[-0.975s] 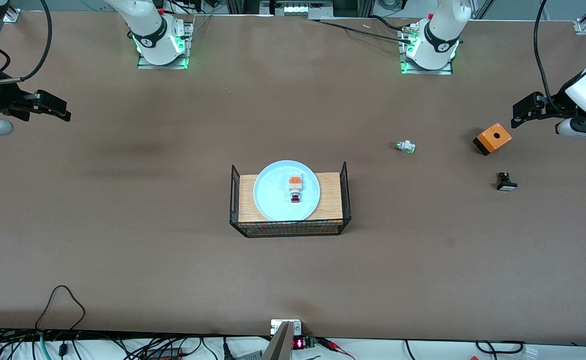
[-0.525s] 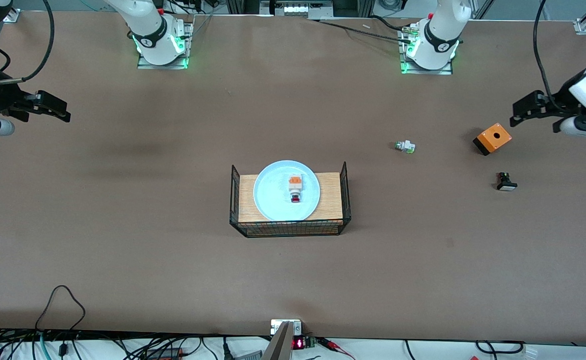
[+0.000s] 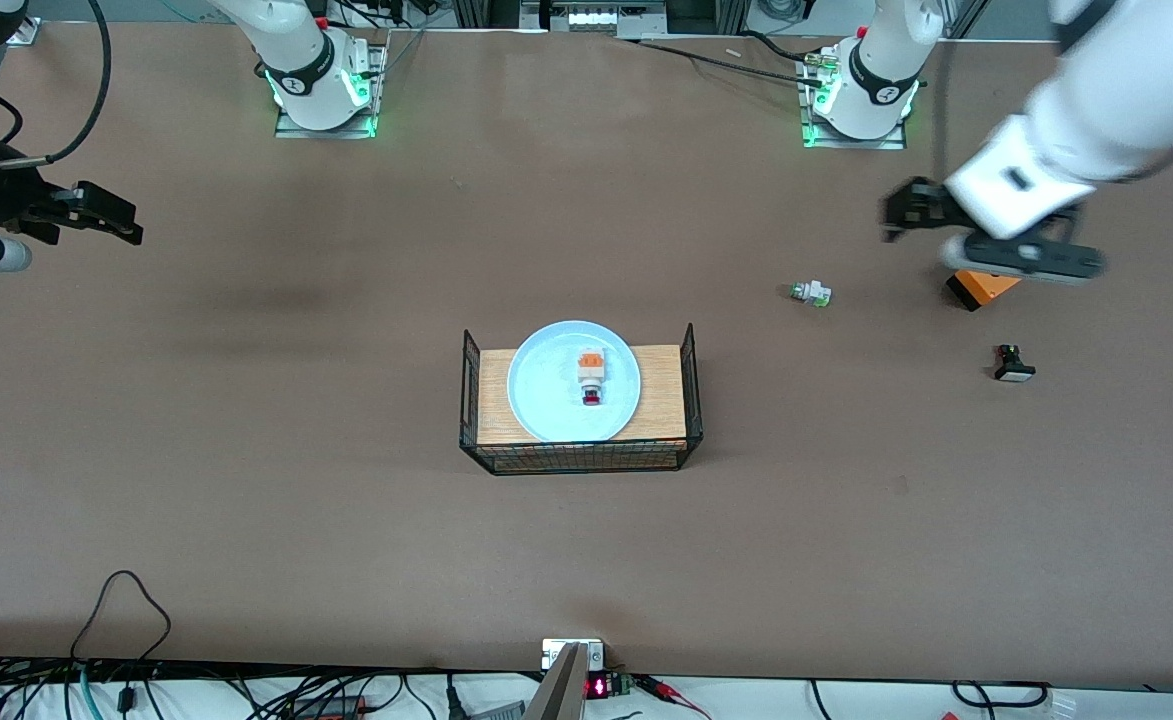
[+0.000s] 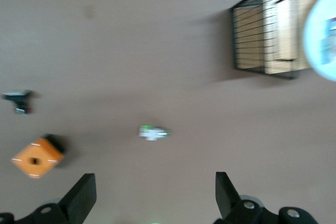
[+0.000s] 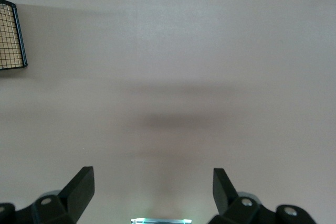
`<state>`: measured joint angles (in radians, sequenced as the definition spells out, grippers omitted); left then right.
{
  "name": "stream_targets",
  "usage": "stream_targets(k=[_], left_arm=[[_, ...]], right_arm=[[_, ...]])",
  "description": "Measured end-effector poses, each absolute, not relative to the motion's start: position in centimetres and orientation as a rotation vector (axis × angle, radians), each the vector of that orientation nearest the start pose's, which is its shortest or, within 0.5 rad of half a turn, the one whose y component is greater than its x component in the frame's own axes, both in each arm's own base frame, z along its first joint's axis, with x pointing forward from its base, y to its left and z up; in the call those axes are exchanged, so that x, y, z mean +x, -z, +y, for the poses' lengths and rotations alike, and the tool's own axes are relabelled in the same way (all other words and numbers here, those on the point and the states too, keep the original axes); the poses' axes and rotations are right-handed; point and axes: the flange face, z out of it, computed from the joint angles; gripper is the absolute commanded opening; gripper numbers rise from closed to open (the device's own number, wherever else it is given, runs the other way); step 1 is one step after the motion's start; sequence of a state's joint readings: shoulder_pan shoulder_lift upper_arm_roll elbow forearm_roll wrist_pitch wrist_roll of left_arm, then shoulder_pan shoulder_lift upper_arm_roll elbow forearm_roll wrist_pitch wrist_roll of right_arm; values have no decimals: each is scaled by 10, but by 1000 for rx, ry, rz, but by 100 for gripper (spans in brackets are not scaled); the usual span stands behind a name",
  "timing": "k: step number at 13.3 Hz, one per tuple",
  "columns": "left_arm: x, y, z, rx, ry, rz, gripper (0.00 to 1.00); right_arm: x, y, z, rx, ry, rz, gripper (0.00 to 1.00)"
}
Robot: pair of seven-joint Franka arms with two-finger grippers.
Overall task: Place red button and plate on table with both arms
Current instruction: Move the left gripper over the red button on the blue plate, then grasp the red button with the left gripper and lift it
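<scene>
While both task items sit on the wood-topped wire basket point(image 3: 580, 455), nothing of the job looks done: neither has reached the counter point(image 3: 246, 520) yet.

Right gripper point(image 3: 118, 222): hangs over bare counter at the right arm's end, fingers point(image 5: 80, 183) spread wide, nothing between them. This arm waits. Only a corner of the basket shows in its wrist view, well apart from the fingers.

Basket, mid-counter: carries the plate point(image 3: 546, 400), pale blue, resting on the wooden top between the two wire end walls. In the plate lies the red button point(image 3: 591, 378), orange block at the end away from the front camera, red cap toward it. Both well apart from either gripper.

Left gripper point(image 3: 904, 208): up in the air over the counter at the left arm's end, just beside the orange box point(image 3: 974, 290), fingers point(image 4: 81, 195) wide apart and empty. Ahead of them lies the white part with green tip point(image 3: 811, 293), with the basket farther on; the black part with white cap point(image 3: 1013, 363) sits off to one side.

Left to do, by my reading: lift plate and button off the basket, set both on the counter.
</scene>
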<state>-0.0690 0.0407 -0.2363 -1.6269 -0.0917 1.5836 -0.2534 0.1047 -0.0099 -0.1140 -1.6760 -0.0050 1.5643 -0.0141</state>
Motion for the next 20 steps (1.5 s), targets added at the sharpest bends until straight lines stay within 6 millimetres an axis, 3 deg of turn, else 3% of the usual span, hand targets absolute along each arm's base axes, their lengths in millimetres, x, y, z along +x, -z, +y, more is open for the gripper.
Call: stream_targets(k=[4,8,11,12,15,20], left_arm=[[541,-573,-282,-3308,-37,-165,100],[548,-537,-364,-3384,135,-338,100],[554,-497,-400,-3407,191,-284,100],[550,-471,-425,-3372,216,-167,100],[551,-438,-468,-3271,359,-6,100],[570,-377,-487,-3226,423,28,100]], right_arm=[[546,-580,-5,-3140,-159,-9,100],[546,-580,-5,-3140,-159,-10,100],[546,-580,-5,-3140,-159,-10,100],[546,-580,-5,-3140,-159,-10,100],[547,-579,-5,-3141,-155,-10,100],[548,-577,-5,-3141,-158,-10,100]])
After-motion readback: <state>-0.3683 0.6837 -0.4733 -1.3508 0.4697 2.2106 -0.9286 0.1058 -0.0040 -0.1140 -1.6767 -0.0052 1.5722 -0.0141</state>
